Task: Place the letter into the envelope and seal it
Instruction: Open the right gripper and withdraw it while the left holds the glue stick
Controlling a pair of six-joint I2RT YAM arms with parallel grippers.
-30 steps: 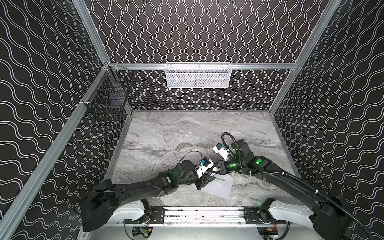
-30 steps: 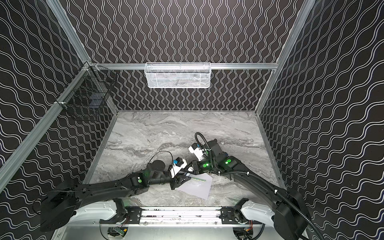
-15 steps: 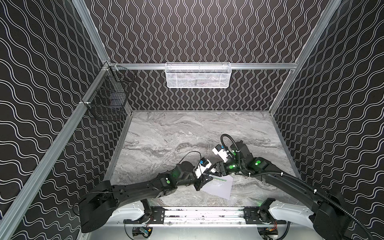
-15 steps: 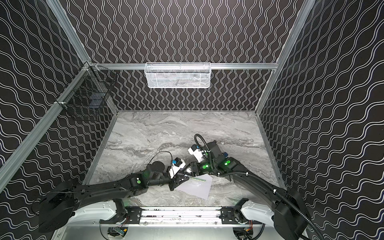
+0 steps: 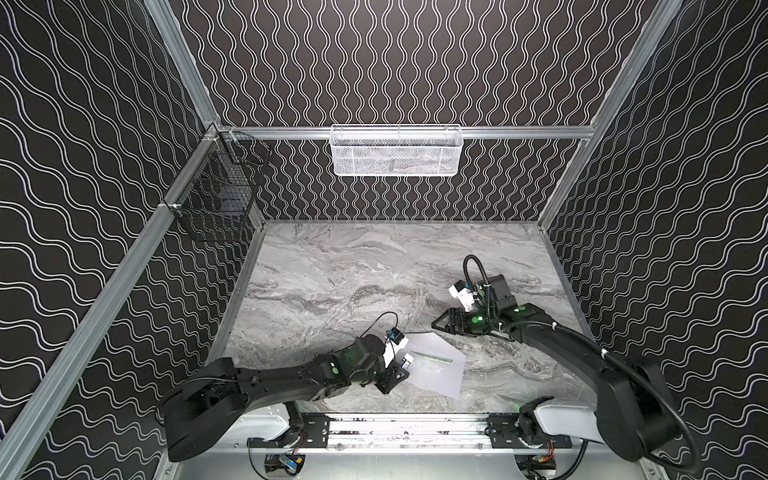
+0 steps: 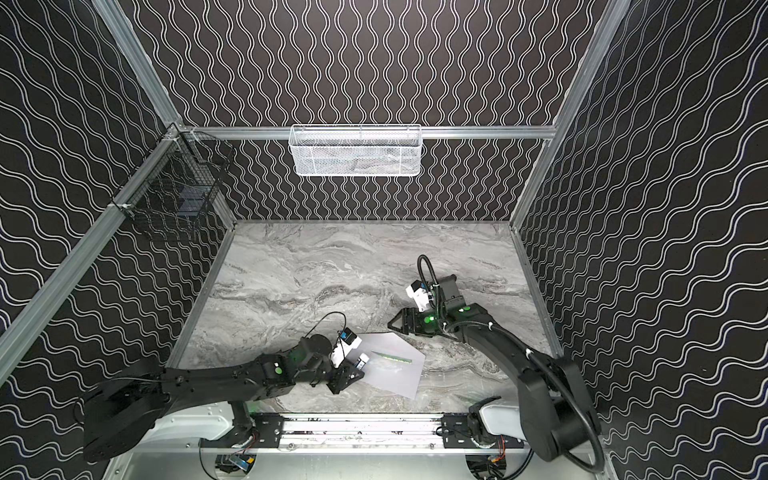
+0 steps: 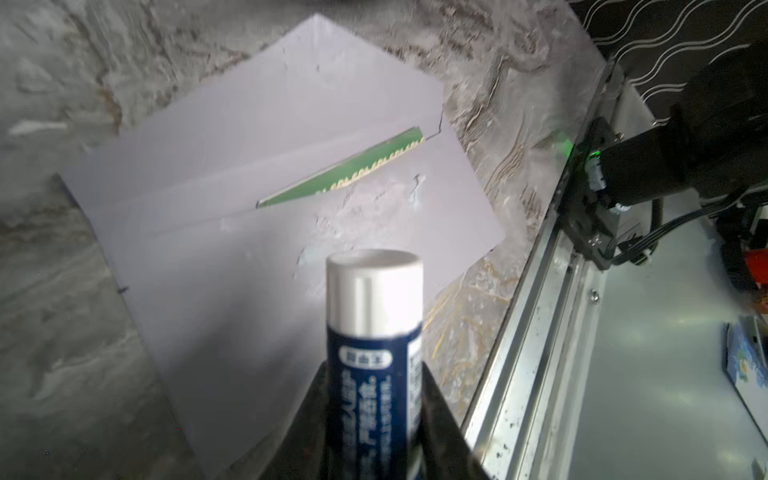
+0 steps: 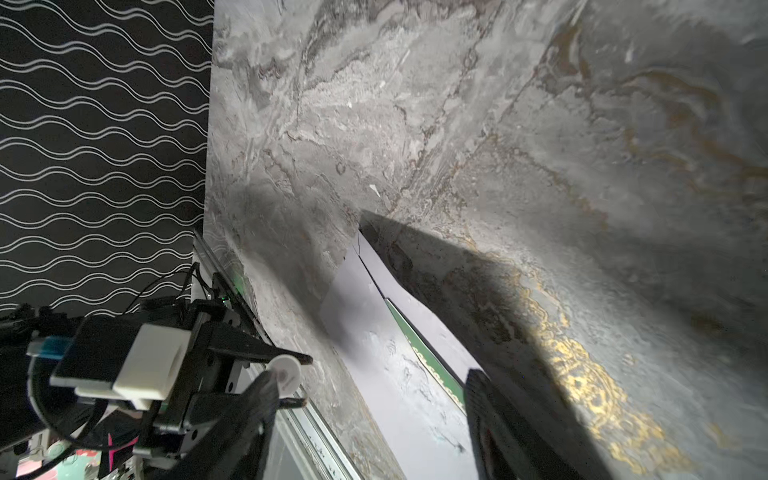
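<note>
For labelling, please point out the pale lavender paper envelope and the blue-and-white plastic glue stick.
pale lavender paper envelope [image 7: 232,291]: left wrist view, pocket panel.
blue-and-white plastic glue stick [image 7: 374,291]: left wrist view, white cap.

Black wavy-lined walls (aluminium-framed) enclose a grey marble tabletop.

The glue stick carries blurred, unreadable Chinese print.
</note>
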